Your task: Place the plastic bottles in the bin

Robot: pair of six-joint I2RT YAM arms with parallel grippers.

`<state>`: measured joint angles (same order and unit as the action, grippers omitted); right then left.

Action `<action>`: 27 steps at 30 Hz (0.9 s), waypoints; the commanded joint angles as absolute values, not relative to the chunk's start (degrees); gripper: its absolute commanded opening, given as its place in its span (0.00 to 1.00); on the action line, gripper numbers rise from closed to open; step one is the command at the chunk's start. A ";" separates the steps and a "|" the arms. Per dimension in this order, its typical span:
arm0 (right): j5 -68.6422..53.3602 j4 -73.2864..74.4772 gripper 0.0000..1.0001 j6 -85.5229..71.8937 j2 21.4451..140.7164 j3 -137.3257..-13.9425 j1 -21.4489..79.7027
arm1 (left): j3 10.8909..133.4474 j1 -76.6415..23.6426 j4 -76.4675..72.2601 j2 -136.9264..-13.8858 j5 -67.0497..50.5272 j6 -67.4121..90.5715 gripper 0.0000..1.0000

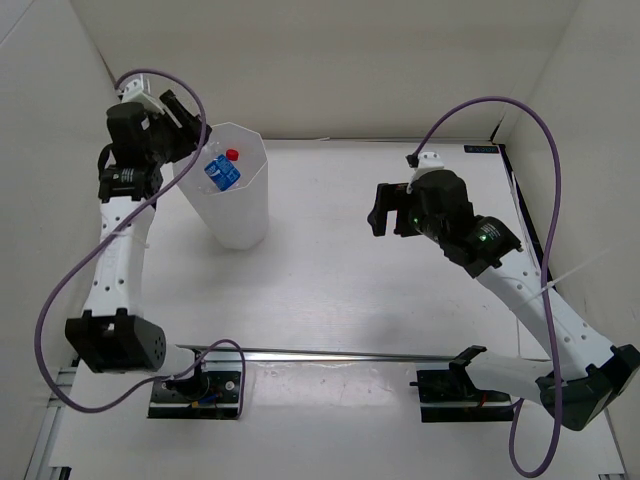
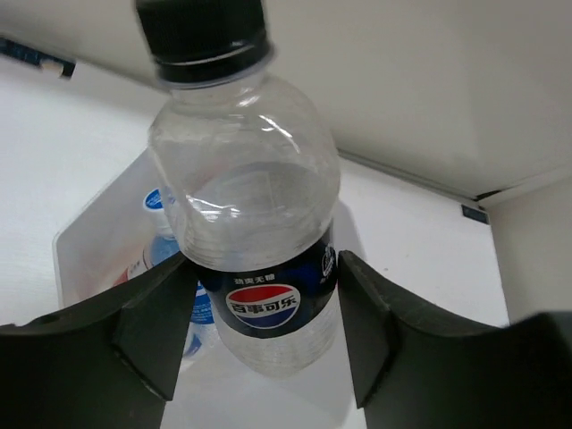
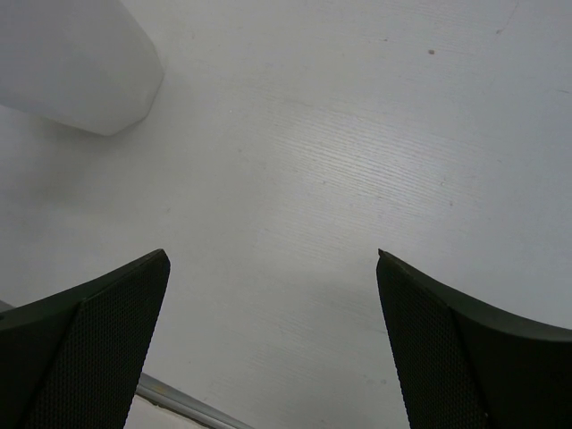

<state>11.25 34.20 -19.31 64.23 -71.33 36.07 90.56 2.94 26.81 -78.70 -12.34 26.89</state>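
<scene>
The white bin (image 1: 240, 215) stands far left on the table (image 1: 400, 300) with a blue-labelled bottle (image 1: 221, 173) and a red-capped bottle (image 1: 232, 155) inside, the left gripper (image 2: 259, 326) clamps the black-capped bottle (image 2: 246, 206) at its dark label over the bin's left rim, and the right gripper (image 3: 273, 340) hangs wide apart, holding nothing, over the table to the bin's right.

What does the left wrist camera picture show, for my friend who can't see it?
A clear black-capped bottle with a dark label sits in the left gripper, whose two black fingers press its sides. Below it is the white bin, with a blue-labelled bottle already inside.
</scene>
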 commanded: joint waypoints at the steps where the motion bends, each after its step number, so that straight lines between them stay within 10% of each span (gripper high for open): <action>1: 12.82 32.34 1.00 -18.46 62.50 -71.98 35.95 | 92.29 1.93 28.92 -79.80 -8.27 24.87 0.74; 4: 13.71 32.34 1.00 -17.75 61.97 -70.93 35.95 | 92.29 0.45 28.92 -80.42 -7.38 24.87 1.00; 10: 17.65 33.21 1.00 -18.79 63.27 -72.06 35.95 | 92.82 -2.28 28.92 -73.42 -0.03 26.10 1.00; 20: 30.23 49.46 1.00 -30.31 69.07 -79.27 29.99 | 59.17 -3.34 36.90 -38.34 20.63 26.10 1.00; 27: 8.55 48.87 1.00 -29.62 71.89 -79.37 23.55 | 52.56 -3.34 55.09 -27.87 37.07 34.45 1.00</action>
